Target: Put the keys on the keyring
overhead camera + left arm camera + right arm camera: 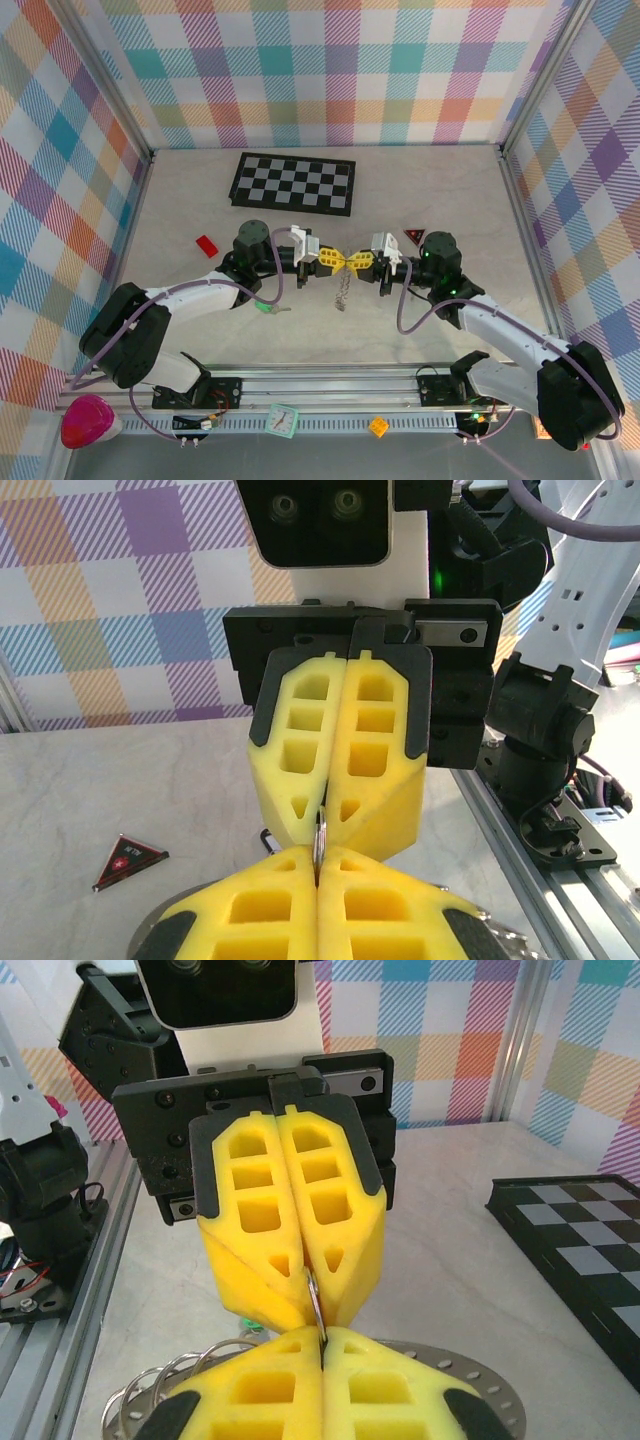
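well, both arms on one loop, slip risk

left gripper (330,260) and right gripper (360,262) meet tip to tip, each clamped shut on a thin wire loop (320,832) of the keyring (470,1385), which hangs below the tips. likely failure: opposing pull or twist bends the loop, or the ring slips out and drops. no key in hand. top view places the green-headed key (265,307) on the table by the left arm. right wrist view shows the ring's flat face and fringe.
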### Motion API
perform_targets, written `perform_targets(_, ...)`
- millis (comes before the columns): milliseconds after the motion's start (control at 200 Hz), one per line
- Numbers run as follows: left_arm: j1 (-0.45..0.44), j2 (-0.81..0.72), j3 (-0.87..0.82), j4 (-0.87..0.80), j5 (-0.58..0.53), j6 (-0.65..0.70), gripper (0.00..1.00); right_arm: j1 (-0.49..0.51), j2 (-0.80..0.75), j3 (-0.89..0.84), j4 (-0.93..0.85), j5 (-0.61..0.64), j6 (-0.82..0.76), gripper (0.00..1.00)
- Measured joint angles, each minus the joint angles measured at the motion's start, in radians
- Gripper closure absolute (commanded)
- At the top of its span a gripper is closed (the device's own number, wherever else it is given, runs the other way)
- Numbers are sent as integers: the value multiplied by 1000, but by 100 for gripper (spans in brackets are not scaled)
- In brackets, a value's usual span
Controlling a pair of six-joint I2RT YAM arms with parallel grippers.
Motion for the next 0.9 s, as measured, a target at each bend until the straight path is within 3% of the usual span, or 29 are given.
perform_targets(130, -3, -4, -6, -40, -21, 29, 88, 6, -5, 16, -78, 9, -45, 100)
perform_targets(525, -19, -65, 48, -444, -114, 234, 89, 32, 24, 129, -360, 27, -189, 100)
perform_targets(900, -21, -67, 70, -557, -130, 288, 80, 52, 48, 161, -464, 83, -226, 100)
